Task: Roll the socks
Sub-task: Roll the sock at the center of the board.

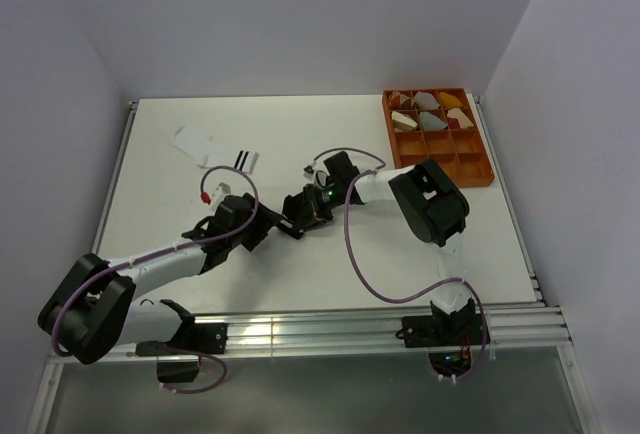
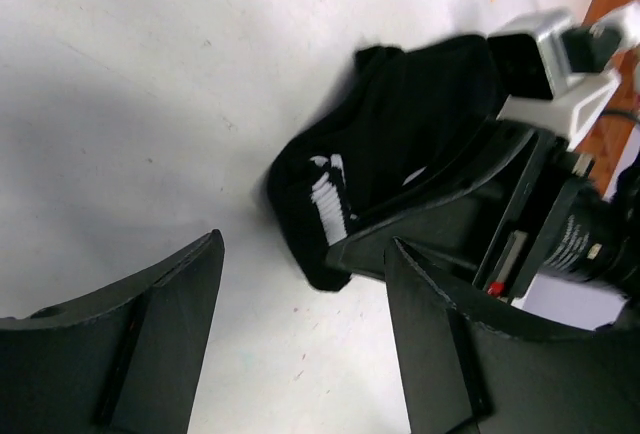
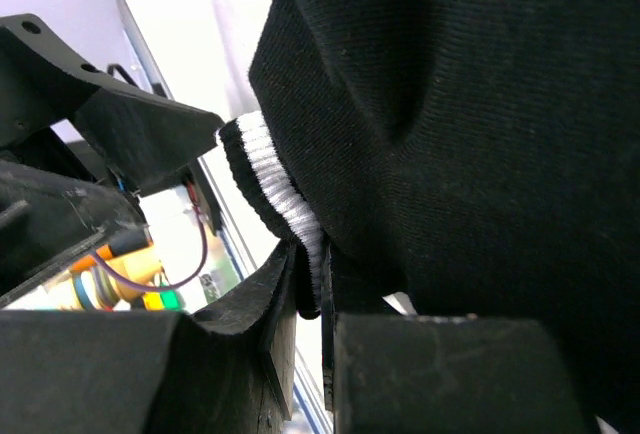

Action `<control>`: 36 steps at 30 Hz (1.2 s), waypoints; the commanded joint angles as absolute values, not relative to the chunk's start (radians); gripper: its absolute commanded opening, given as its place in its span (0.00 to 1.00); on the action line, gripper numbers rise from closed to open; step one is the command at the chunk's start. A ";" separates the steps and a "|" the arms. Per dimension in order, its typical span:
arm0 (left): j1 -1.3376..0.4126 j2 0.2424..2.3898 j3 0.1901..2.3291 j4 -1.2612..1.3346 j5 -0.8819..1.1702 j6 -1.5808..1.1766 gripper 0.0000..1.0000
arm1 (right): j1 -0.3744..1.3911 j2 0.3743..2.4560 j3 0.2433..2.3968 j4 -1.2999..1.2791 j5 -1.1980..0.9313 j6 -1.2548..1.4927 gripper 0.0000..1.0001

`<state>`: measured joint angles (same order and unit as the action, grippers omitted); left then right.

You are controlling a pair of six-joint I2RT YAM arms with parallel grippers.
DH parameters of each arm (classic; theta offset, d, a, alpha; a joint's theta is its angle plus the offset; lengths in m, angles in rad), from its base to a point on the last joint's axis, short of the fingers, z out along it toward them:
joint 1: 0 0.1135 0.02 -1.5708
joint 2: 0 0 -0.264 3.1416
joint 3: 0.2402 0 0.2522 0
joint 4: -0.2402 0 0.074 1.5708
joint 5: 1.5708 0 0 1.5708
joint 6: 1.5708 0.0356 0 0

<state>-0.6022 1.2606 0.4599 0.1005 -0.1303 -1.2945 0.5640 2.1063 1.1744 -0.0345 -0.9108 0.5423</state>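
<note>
The black sock (image 2: 400,134) is found near the middle of the table (image 1: 160,194), bunched up between the two claws. The white sock (image 1: 215,149) lies flat toward the far left corner, well apart from both arms. The right claw (image 3: 312,324) is clenched on the black sock: the white-striped cuff is pinched at the fingertips, and the rest of the fabric is piled loosely beyond them. The left claw (image 2: 300,344) is released, its jaws spread wide and holding nothing, and it is placed just beside the bunched sock with bare table between its fingers. Both socks are judged to be light, soft and limp. They are expected to sag, fold and lose shape wherever they are not held, and no harm from squeezing is to be feared. A hold is best taken across a doubled thickness, at the cuff band or over the bunched body, so that the layers are trapped together and no single loose ply is pulled free. An orange tray (image 1: 441,164) of rolled bundles (image 1: 430,119) is seen at the far right corner.
</note>
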 commanded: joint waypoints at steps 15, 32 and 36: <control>-0.617 1.448 0.460 0.281 -0.170 -1.385 0.63 | 0.581 2.105 1.032 0.169 -0.736 0.749 0.00; -0.640 1.459 0.400 0.304 -0.196 -1.405 0.53 | 0.581 2.103 0.996 0.291 -0.738 0.856 0.00; -0.640 1.497 0.419 0.305 -0.201 -1.384 0.50 | 0.583 2.102 0.994 0.291 -0.735 0.853 0.00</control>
<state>-0.6346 1.4521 0.4229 0.3485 -0.1722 -1.4040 0.5743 2.0899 1.0206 0.3233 -0.8566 0.8707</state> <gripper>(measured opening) 0.501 0.136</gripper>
